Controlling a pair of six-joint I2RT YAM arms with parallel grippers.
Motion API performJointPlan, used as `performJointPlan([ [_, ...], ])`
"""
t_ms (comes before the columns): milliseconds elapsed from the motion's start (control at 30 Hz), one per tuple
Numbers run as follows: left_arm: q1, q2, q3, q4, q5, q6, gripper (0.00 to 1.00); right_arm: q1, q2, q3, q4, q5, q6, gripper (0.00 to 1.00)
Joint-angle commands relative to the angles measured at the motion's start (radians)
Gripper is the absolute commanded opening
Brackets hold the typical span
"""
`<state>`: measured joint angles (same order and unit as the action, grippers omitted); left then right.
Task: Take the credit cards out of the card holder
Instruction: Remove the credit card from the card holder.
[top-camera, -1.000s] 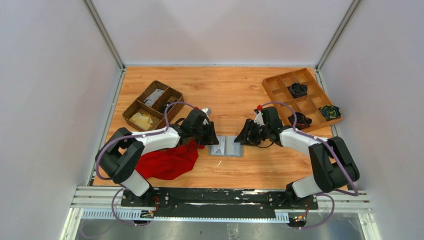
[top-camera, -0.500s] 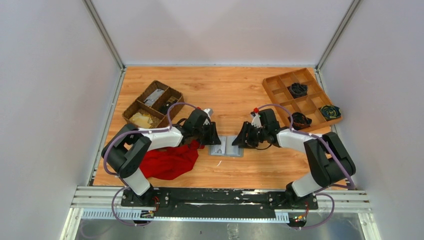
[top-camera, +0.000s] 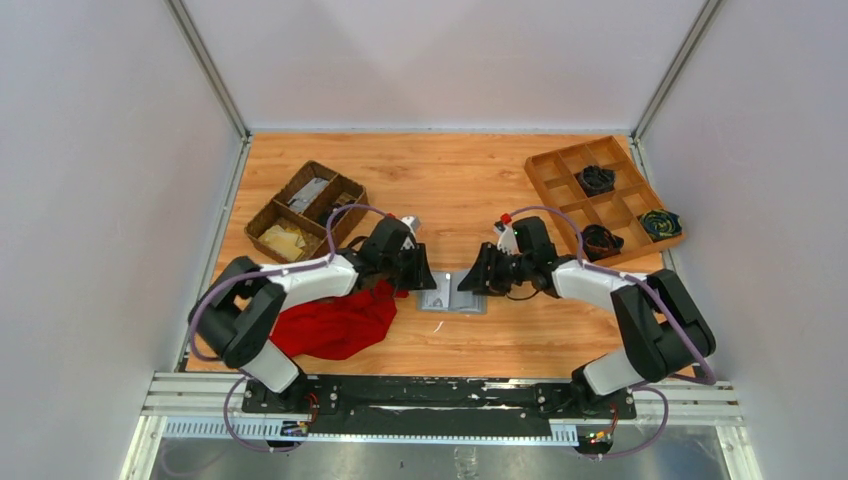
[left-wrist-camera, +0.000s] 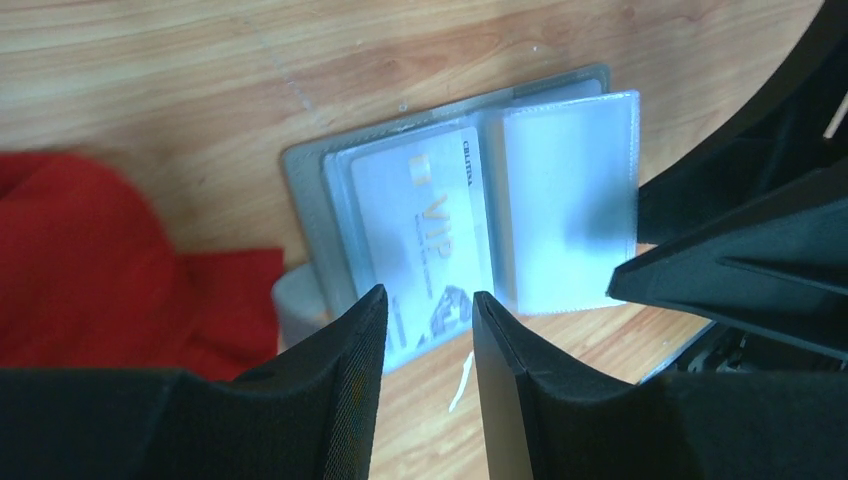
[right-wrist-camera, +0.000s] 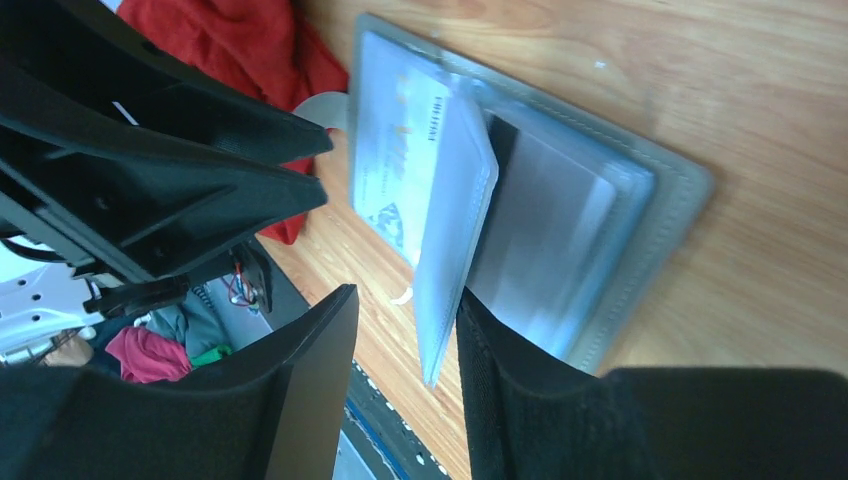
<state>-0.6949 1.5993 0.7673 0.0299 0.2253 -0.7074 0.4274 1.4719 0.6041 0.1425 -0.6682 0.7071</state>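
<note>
Card holder (top-camera: 452, 293) lies open and flat on the table (top-camera: 480, 190), centred between both arms, with the red cloth (left-wrist-camera: 90, 260) near its left end. One credit card (left-wrist-camera: 425, 225), printed "VIP", sits in the left-hand pocket. — op

Finger state? — dev

Left gripper (left-wrist-camera: 427, 300) is parted a little, tips either side of the card's near end. Nothing pinched as far as I can see. Right gripper (right-wrist-camera: 405, 300) is parted too, with a clear sleeve leaf (right-wrist-camera: 455, 200) standing up between the tips and leaning on one finger. It isn't clamped: I see wood through the gap. — op

Risks? — dev

Main one, I reckon: left closes on pocket plastic plus card, not the card alone. Then the whole holder drags toward the cloth instead of the card sliding out. Nothing pins the holder down; right only brackets the leaf loosely. — op

And the right? — dev

If it closes and lifts the leaf, the light holder could tip up or fold shut over the card. If the leaf drops instead, it flops over the VIP pocket and blocks my pick. The two heads are also near each other over a small target, so a knock is possible. I can't tell whether more cards sit under the right-hand leaves; they look frosted. — op
</note>
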Motion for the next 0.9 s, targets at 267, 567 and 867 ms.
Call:
performJointPlan([
  [267, 0.085, -0.365, 0.116, -0.461, -0.249, 0.045, 0.42, 0.146, 0.124, 0.164, 0.046, -0.021, 0.006, 0.46],
  [567, 0.110, -0.417, 0.060, -0.407, -0.187, 0.032, 0.41, 0.176, 0.138, 0.203, -0.008, 0.026, -0.025, 0.44],
  [867, 0.050, -0.248, 0.030, -0.133, 0.028, -0.050, 0.38, 0.121, 0.025, 0.074, -0.036, 0.130, -0.001, 0.39],
])
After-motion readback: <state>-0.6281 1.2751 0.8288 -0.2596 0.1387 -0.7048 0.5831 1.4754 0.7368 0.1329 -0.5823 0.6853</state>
